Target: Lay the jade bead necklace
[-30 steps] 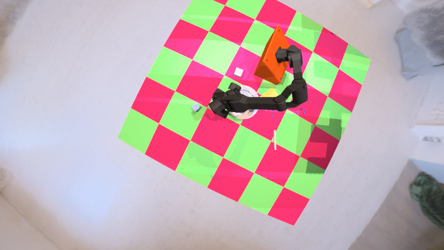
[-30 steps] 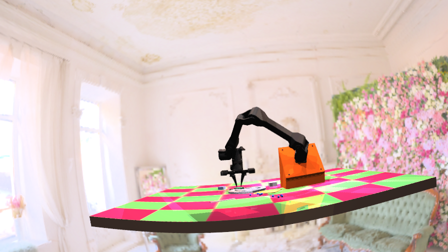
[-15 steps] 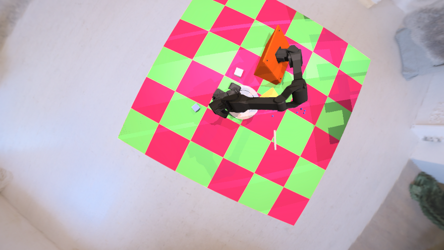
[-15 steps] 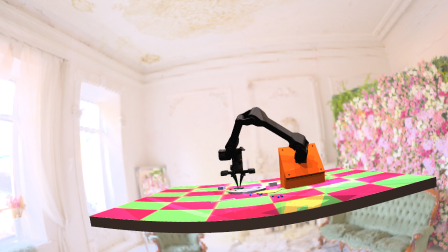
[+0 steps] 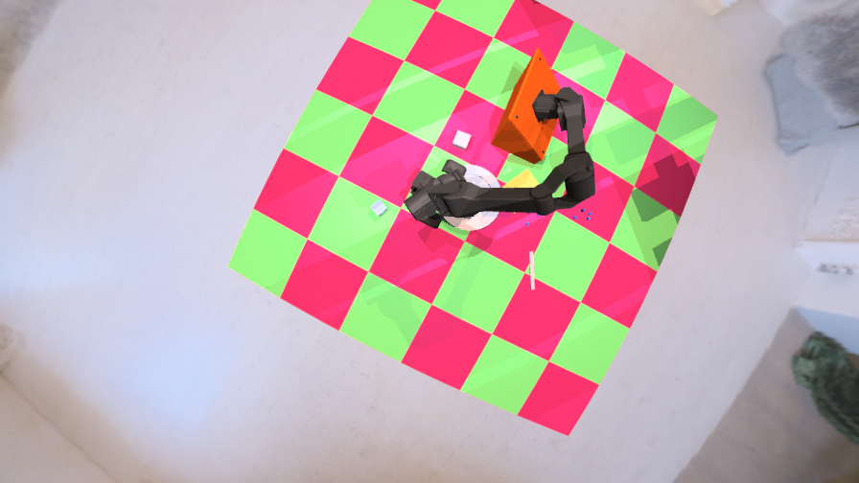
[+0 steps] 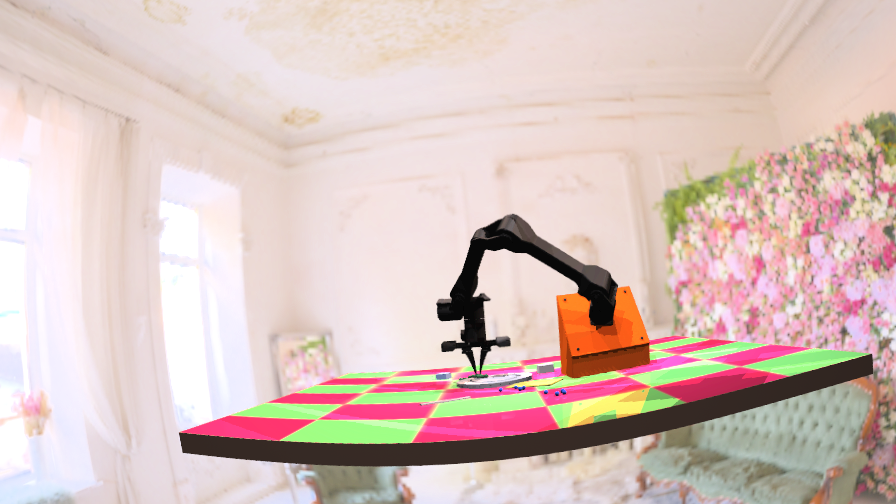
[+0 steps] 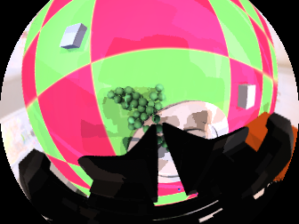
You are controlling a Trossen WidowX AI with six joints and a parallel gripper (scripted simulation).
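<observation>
The jade bead necklace lies bunched in dark green beads at the edge of the round bead board, partly over the green square beside it and partly over the rim. The pale round board lies under the arm, which hides part of it in the top view. My gripper points down low over the board's edge. Its fingertips are nearly together, with a few beads at and between them, so it is shut on the necklace. The fingers hide the strand's near part.
Two small pale blocks lie beyond the board. A yellow piece lies beside it, near the orange arm mount. Small blue beads and a thin white bar lie on the checkered table.
</observation>
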